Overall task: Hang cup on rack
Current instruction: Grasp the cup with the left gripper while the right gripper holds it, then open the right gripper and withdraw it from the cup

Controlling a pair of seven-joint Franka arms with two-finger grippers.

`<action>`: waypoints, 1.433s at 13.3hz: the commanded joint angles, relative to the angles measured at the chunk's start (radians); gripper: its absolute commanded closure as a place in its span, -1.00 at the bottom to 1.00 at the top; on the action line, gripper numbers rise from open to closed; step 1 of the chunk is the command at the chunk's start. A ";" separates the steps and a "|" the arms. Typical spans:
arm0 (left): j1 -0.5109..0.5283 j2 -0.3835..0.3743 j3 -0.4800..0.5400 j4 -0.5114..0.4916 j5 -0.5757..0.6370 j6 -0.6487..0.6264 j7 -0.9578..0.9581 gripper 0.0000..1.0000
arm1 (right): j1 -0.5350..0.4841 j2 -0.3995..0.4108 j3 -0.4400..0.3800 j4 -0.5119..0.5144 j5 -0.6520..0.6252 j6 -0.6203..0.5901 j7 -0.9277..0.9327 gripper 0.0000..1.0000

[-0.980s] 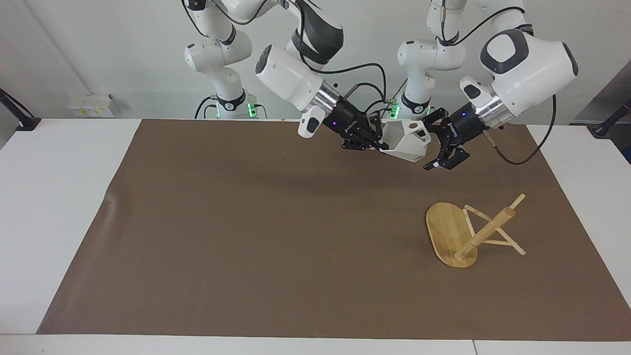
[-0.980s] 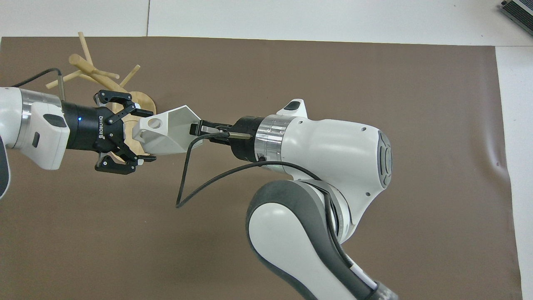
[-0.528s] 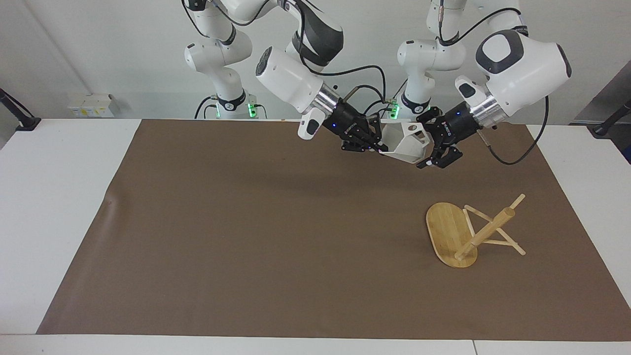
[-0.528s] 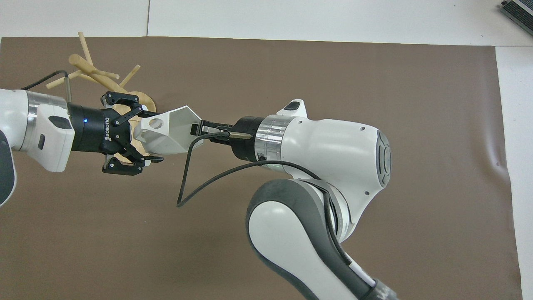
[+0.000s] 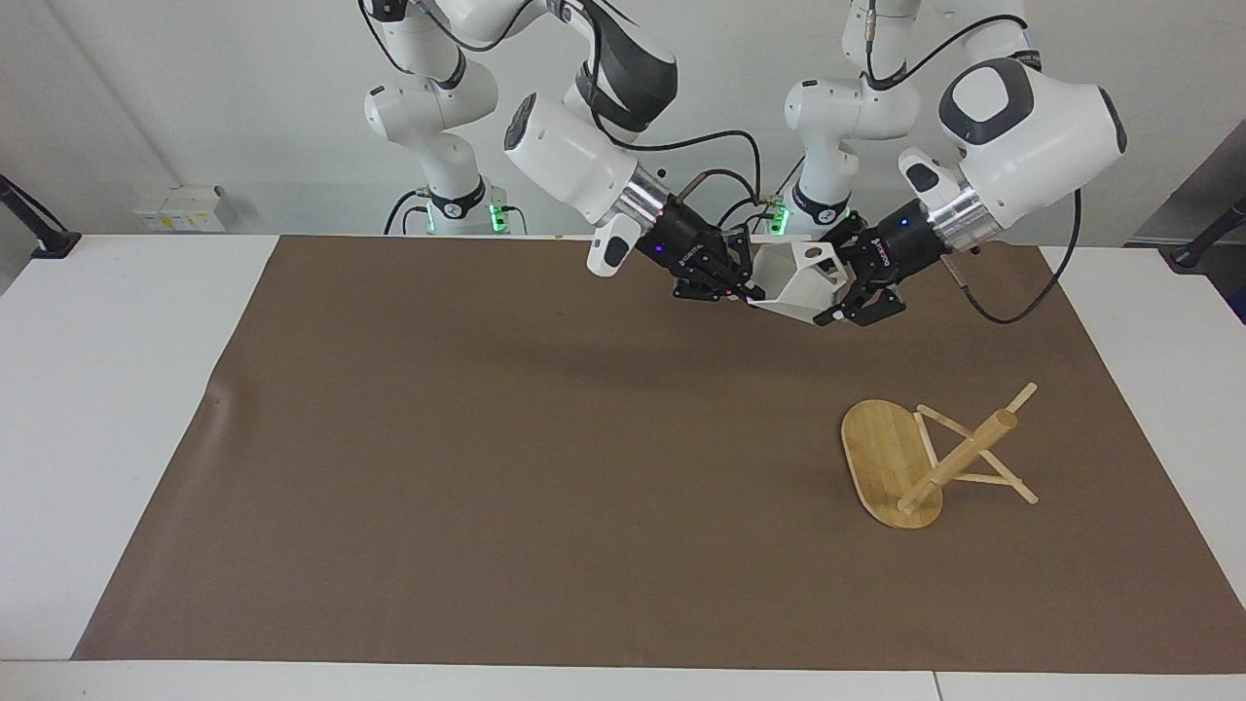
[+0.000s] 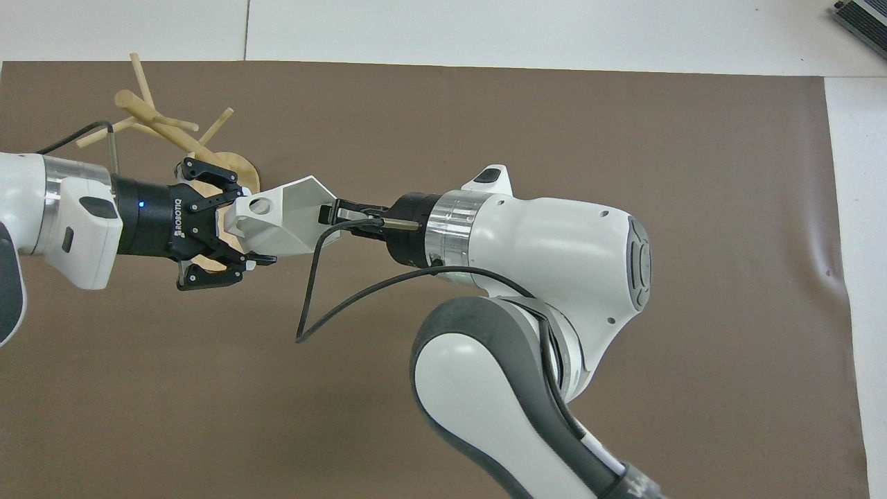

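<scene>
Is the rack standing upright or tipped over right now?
Upright: the rack stands on the mat, base flat, post pointing up.

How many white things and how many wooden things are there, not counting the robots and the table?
White: 1, the cup, held up in the air between the left gripper and the right gripper.
Wooden: 1, the rack, standing upright on the brown mat.
Total: 2

- "ROBOTIQ", white lettering on the black body of the left gripper [image 6: 239, 232], read in the overhead view, just beside the cup [image 6: 277, 222].
- No other text legible.
</scene>
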 commanded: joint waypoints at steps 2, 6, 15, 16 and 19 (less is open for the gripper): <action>0.034 -0.029 0.016 -0.035 -0.020 0.029 -0.003 1.00 | -0.017 -0.016 0.003 -0.029 0.011 -0.029 0.017 0.11; 0.052 -0.029 0.018 -0.044 -0.009 0.052 -0.039 1.00 | -0.025 -0.017 0.000 -0.038 0.011 -0.031 0.017 -0.99; 0.046 -0.053 0.016 -0.176 0.159 0.331 -0.389 1.00 | -0.373 -0.151 -0.032 -0.029 -0.452 -0.526 -0.030 -1.00; 0.040 -0.053 0.010 -0.178 0.224 0.351 -0.461 1.00 | -0.376 -0.161 -0.067 -0.029 -0.526 -0.566 -0.054 -1.00; 0.003 -0.035 0.007 -0.179 0.258 0.420 -0.493 1.00 | -0.376 -0.186 -0.132 -0.029 -0.873 -0.638 -0.159 -1.00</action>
